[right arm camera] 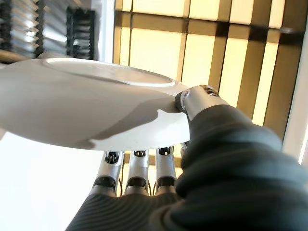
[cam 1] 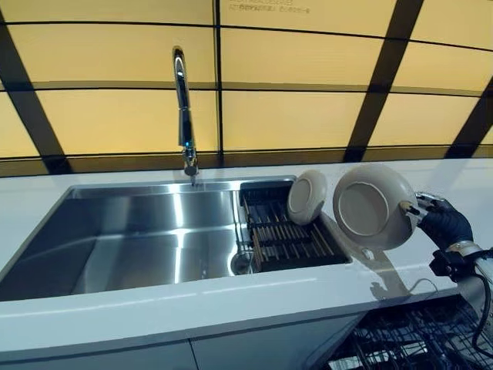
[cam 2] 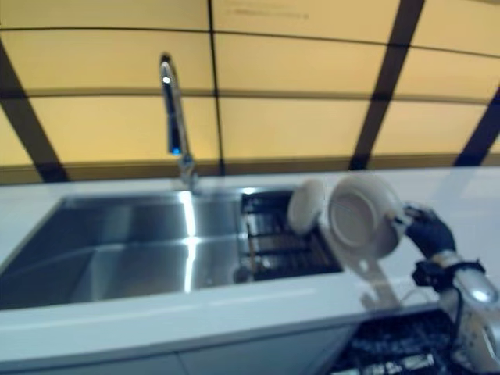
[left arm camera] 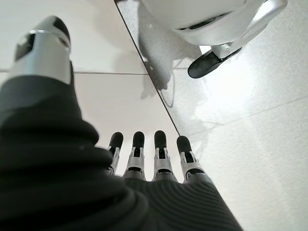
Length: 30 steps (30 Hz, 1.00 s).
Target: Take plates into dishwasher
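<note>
White bench around the sink [cam 1: 154,239] carries a rack, beside which the right hand [cam 1: 443,222] pinches a stiff, glazed, likely slippery plate [cam 1: 373,206] by its rim, thumb on one face, fingers on the other.

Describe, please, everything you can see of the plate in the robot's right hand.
The plate is round, plain white and glossy, ceramic by its look, with a raised foot ring on its underside. It is held up on edge, that underside towards the camera, above the counter just right of the sink rack. The right hand pinches its right rim, thumb on one face and fingers on the other. It touches nothing else; a second plate leans in the rack beside it.
</note>
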Tool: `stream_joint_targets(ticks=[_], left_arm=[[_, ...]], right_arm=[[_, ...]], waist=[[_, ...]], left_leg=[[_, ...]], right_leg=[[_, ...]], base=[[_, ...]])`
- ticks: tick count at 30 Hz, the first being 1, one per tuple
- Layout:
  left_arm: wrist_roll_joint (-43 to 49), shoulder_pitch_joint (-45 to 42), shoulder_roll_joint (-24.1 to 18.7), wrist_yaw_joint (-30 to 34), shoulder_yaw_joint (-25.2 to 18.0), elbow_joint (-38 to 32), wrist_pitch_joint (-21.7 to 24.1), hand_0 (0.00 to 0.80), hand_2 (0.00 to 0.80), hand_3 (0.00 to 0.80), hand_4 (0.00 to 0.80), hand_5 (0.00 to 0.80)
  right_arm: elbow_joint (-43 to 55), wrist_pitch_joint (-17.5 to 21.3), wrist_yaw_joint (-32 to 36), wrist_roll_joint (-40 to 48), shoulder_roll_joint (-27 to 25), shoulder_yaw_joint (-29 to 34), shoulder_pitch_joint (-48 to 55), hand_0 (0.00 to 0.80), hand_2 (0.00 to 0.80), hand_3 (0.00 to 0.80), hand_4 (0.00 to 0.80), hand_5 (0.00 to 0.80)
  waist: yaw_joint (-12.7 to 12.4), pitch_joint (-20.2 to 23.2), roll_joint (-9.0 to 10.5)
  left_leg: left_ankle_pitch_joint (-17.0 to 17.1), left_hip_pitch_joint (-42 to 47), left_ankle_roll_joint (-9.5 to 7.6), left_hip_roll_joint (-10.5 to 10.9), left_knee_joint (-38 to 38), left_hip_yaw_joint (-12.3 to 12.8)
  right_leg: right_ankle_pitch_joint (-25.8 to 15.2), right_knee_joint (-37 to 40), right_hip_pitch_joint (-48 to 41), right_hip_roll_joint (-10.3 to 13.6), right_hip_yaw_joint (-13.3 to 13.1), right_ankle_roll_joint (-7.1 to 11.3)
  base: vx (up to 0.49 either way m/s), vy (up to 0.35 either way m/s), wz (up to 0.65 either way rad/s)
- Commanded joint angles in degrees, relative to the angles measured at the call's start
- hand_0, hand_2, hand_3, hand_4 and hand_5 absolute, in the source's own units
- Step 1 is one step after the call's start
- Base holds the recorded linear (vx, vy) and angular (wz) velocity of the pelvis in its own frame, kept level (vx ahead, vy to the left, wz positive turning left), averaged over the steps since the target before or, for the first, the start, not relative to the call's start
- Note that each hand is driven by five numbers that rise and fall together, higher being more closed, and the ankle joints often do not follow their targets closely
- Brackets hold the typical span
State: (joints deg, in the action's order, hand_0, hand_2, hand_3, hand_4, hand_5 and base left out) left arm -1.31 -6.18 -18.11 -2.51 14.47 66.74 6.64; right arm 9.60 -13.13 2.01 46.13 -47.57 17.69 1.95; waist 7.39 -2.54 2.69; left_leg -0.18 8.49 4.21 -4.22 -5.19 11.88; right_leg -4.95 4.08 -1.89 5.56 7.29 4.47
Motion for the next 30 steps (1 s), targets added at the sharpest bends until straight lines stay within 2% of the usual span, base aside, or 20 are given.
stream_joint_targets(ticks=[1,4,17,30], left_arm=[[-1.05,3.72,-3.24,-1.05,-2.16,2.43,1.11,0.0,0.0,0.0,0.0,0.0],[-1.58,4.09,-3.63,-1.06,-2.64,2.74,1.29,0.0,0.0,0.0,0.0,0.0],[-1.81,4.16,-4.07,-1.35,-3.66,4.11,2.16,0.0,0.0,0.0,0.0,0.0],[-2.79,3.76,-4.35,-1.43,-4.43,4.99,2.7,0.0,0.0,0.0,0.0,0.0]], right_arm=[[5.0,6.09,-0.3,-0.18,1.84,6.16,-2.97,0.8,0.8,0.8,0.8,0.8],[5.55,6.82,0.01,-0.42,2.44,7.91,-0.92,0.8,0.8,0.8,0.8,0.8],[5.87,7.61,-3.37,-2.5,5.52,12.03,3.86,0.8,0.8,0.8,0.8,0.8],[3.29,6.88,-4.93,-3.15,7.17,15.63,8.19,0.8,0.8,0.8,0.8,0.8]], waist=[[-0.26,-0.85,2.8],[0.95,-1.0,2.76],[3.25,-0.3,2.24],[4.79,0.28,2.18]], left_leg=[[-0.94,-1.02,-2.78,1.21,1.17,-0.01],[-1.35,-0.96,-3.08,1.48,1.25,0.66],[-2.86,-1.28,-4.01,2.85,1.84,1.54],[-3.1,-0.79,-4.21,2.84,1.32,2.63]], right_leg=[[-4.19,-6.0,0.67,5.85,-3.49,6.29],[-5.66,-7.0,1.93,6.36,-4.63,6.61],[-9.12,-8.93,5.15,7.44,-7.7,6.71],[-9.33,-8.38,5.44,6.94,-8.73,6.72]], base=[[-0.046,0.03,-0.25],[-0.048,0.039,-0.15],[-0.026,0.036,-0.15],[-0.018,0.003,-0.09]])
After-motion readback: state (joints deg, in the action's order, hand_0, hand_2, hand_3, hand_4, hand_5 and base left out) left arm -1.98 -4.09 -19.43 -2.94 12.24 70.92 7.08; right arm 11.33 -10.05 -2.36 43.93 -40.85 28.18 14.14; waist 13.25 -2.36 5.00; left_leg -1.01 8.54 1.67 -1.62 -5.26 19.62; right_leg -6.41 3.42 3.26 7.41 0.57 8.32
